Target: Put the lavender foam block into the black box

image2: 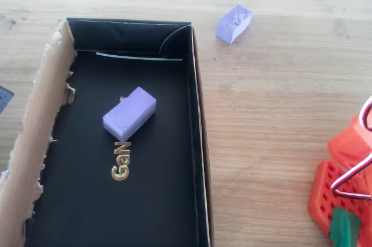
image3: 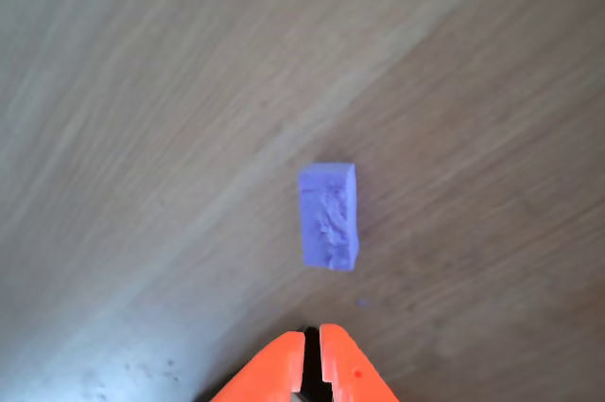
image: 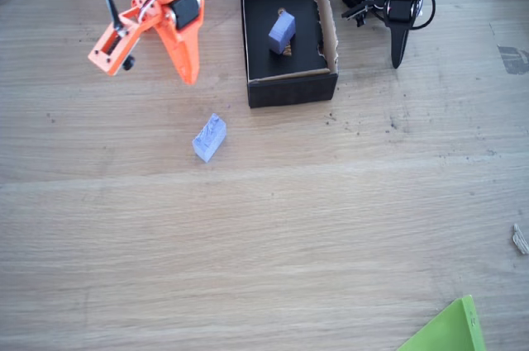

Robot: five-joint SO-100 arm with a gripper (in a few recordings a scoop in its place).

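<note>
Up near the far-left corner of the surface in the fixed view, the orange jaws hang closed and empty, their tips pressed together. Just right of them and nearer the middle, the lavender foam block lies on bare wood. Further right, at the far edge, the black box holds a purple block.

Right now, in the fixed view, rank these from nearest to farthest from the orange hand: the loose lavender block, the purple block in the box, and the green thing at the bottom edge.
From the hand:
1. Lavender foam block, on the table just below it.
2. Purple block, to the right inside the black box; close to the first, though a little farther.
3. Green thing, bottom right corner, clearly farthest.
</note>
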